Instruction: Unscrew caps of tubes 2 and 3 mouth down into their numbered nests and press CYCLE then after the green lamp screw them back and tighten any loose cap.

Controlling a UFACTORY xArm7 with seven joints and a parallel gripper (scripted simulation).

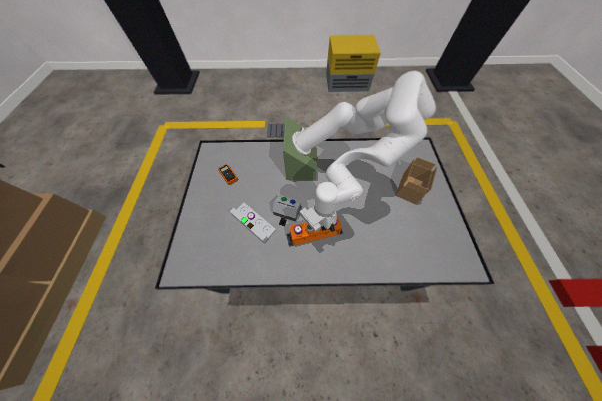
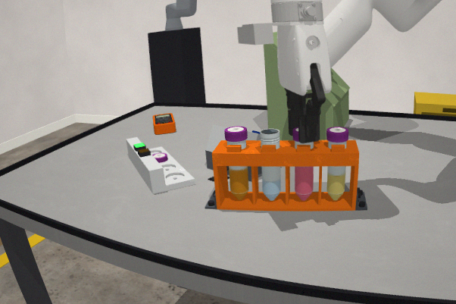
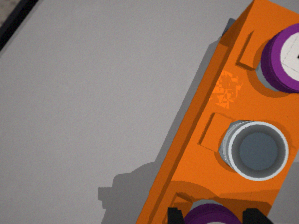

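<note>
With the green lamp (image 2: pixel 139 145) lit, my claw (image 2: pixel 306 133) is clamped on tube 2's purple cap (image 3: pixel 209 214) at the rack (image 2: pixel 284 152), while tube 3 (image 2: pixel 270 136) stands open, its cap (image 2: pixel 160 157) in the tray (image 2: pixel 167 183); recapping, checking and READY remain.

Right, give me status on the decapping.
Gripper shut on pink tube's cap. Blue tube uncapped, loose cap in tray nest. Green lamp lit. Nothing blocking.

We note a grey table (image 2: pixel 95 204) with black edging. Directly on it: orange tube rack (image 2: pixel 285 152), white cap tray (image 2: pixel 151 173), grey key housing (image 1: pixel 286 206), orange meter (image 2: pixel 164 123), green block (image 1: pixel 299 159), cardboard box (image 1: pixel 416 180).
</note>
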